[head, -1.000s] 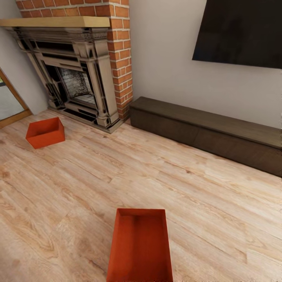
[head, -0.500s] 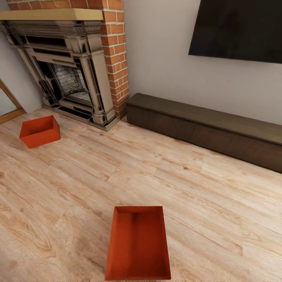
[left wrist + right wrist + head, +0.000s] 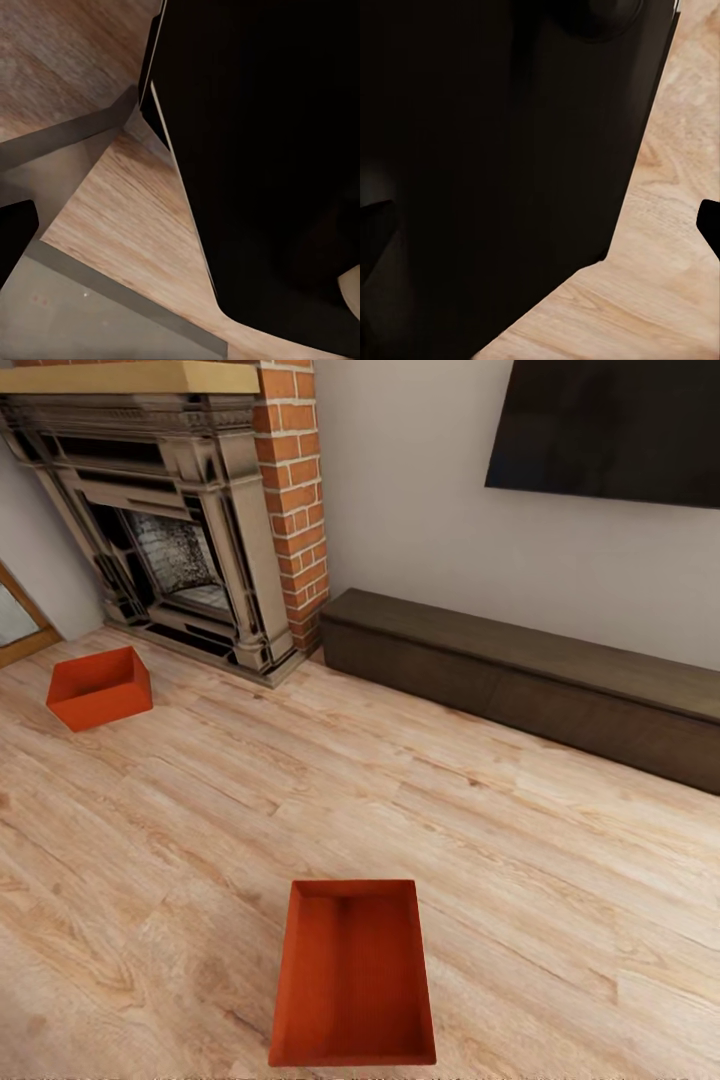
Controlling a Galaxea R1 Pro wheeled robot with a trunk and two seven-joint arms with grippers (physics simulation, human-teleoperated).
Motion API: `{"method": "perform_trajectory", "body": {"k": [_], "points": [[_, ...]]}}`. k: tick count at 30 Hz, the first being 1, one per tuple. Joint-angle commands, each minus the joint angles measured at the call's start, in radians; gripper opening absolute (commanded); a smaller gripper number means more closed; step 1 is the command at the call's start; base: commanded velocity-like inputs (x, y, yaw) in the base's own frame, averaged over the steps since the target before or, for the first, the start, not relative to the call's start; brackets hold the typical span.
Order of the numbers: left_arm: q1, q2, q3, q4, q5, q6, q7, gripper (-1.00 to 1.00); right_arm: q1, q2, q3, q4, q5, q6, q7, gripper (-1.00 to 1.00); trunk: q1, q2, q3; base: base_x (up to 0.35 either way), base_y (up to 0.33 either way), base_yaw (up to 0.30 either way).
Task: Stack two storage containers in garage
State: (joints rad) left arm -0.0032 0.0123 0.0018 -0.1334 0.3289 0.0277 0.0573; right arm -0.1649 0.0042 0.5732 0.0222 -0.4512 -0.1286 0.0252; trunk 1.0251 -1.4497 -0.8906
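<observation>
Still in the living room, head view: near storage container (image 3: 352, 975) sits on the light wood plank floor (image 3: 520, 860) right in front of the robot, about centred btwn where the two arms would reach, open top up, empty. Its long axis runs away from the robot, short end nearest. Second storage container (image 3: 98, 687) lies well apart, far left, near the fireplace (image 3: 180, 530), turned at an angle. Bench (image 3: 520, 680) runs along the wall under the TV (image 3: 610, 425); brick chimney (image 3: 295, 490) beside the fireplace. Wrist views: mostly dark robot body w/ strips of plank floor beside it, so both arms look tucked in close; can't tell whether either pincer is released or clenched, fingertips not readable. Judgement: nothing picked up yet, garage not reached. Near bin is dead ahead and low, neither arm clearly nearer; likely a two-arm grab across the long sides, needing a trunk bend first.
</observation>
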Motion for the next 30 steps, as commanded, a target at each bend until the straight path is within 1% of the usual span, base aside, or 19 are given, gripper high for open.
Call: {"method": "perform_trajectory", "body": {"k": [1,30], "points": [[0.0,0.0,0.0,-0.002,0.005,0.003,0.002,1.0,-0.001,0.0,0.008,0.002,-0.01,-0.005,0.003,1.0,0.0,0.0,-0.002,0.0,0.0,0.0],[0.0,0.0,0.0,-0.002,0.005,0.003,0.002,1.0,-0.001,0.0,0.007,0.002,-0.01,-0.006,0.003,1.0,0.0,0.0,-0.05,0.0,0.0,0.0]]}}
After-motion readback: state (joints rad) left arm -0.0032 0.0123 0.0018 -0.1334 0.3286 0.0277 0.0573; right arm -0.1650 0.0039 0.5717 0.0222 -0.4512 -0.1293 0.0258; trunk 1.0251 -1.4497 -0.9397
